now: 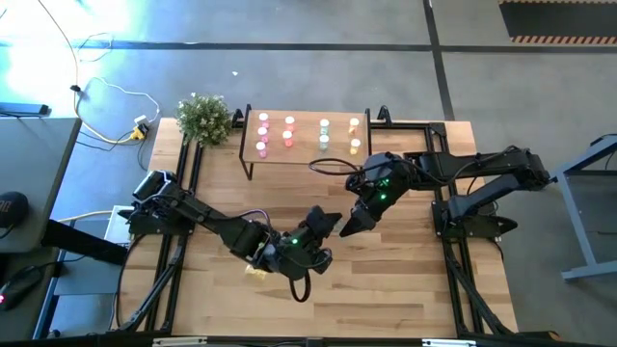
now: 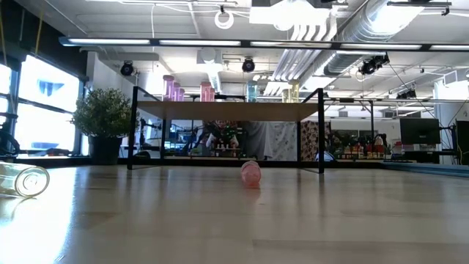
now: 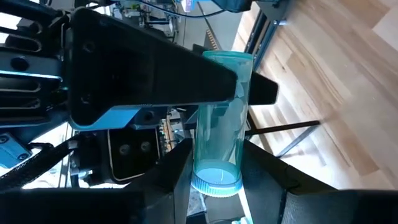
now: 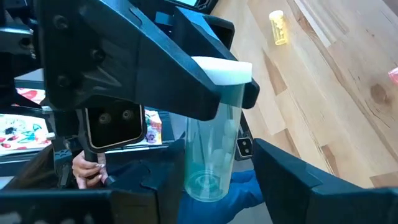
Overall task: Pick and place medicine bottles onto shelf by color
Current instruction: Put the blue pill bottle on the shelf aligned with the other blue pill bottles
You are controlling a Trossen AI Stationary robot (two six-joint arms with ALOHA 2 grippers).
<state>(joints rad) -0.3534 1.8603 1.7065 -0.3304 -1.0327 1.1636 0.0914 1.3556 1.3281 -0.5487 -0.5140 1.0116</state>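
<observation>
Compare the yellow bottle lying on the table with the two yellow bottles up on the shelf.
The loose yellow bottle lies on its side, while the two shelf bottles stand upright. The loose yellow bottle rests low on the tabletop, away from the others, while the two shelf bottles sit one behind the other at the right end of the raised shelf. They share the yellow colour and small cylindrical shape.

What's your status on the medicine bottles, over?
Left gripper shut on pale green bottle, over mid-table. Right gripper open around same bottle. Shelf holds colour-sorted bottles. Pink bottle lying loose before shelf; nothing blocking.
</observation>
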